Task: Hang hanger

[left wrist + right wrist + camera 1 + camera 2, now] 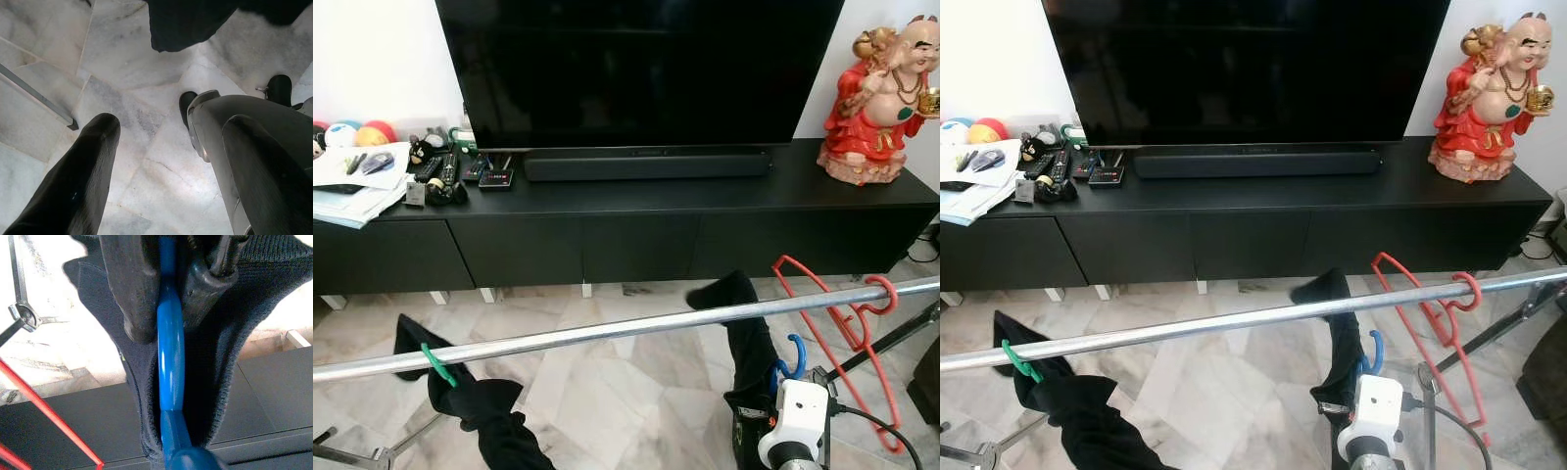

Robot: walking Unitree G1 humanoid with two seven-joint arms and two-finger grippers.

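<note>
Right gripper (pixel 168 298) sat at lower right of the head view, fingers clamped on the blue plastic hanger (pixel 169 362) carrying a dark knit garment (pixel 744 333), its hook (pixel 793 357) just below the horizontal silver metal rail (pixel 607 331). To hang it cleanly, I'd lift the hook above the rail, keep its open side toward the rail, drop it on left of the empty red plastic hanger (pixel 842 323), then release. Left gripper (pixel 161 161) hung idle over marble floor (pixel 146 122), fingers spread wide.

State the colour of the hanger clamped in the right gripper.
Blue: the hanger, carrying a dark garment, sits between the right gripper fingers, clearest in the right wrist view.
</note>
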